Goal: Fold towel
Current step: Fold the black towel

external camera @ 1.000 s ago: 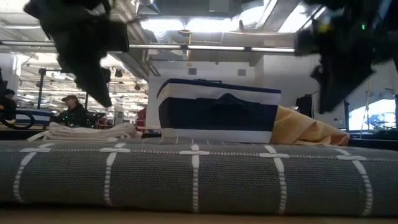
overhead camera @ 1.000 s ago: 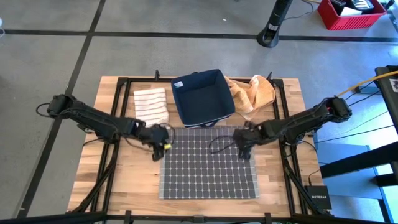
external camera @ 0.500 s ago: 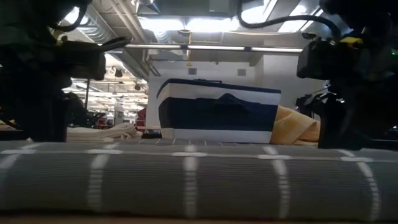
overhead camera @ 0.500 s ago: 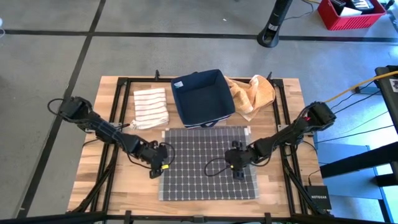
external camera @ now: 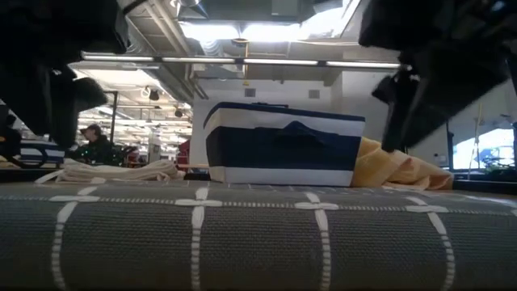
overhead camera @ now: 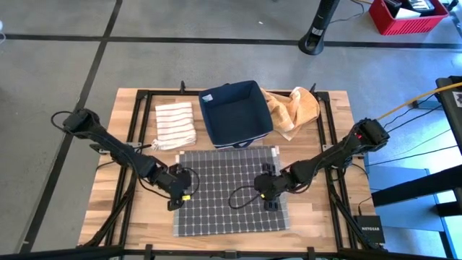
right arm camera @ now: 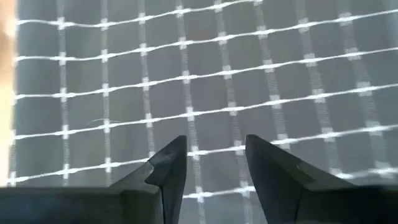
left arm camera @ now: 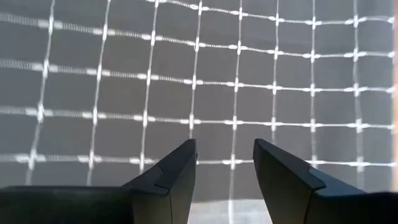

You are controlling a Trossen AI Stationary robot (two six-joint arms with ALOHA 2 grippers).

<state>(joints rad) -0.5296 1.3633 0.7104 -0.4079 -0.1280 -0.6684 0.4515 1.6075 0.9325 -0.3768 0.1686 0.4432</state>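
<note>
The grey grid-patterned towel (overhead camera: 229,191) lies spread flat on the near half of the worktop (overhead camera: 108,180). The left hand (overhead camera: 177,200) sits over the towel's left edge, fingers (left arm camera: 171,174) parted with nothing between them. The right hand (overhead camera: 270,201) sits over the towel's right part, fingers (right arm camera: 168,163) likewise apart and empty. Beyond the towel stand a navy bin (overhead camera: 234,114), a folded striped cloth (overhead camera: 175,124) to its left and a tan cloth (overhead camera: 292,110) to its right.

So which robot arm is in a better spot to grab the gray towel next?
Probably neither; it looks even. The left pincer sits open over the gray towel's left edge, and the right pincer sits open over its right edge, so both could likely pinch together.
</note>
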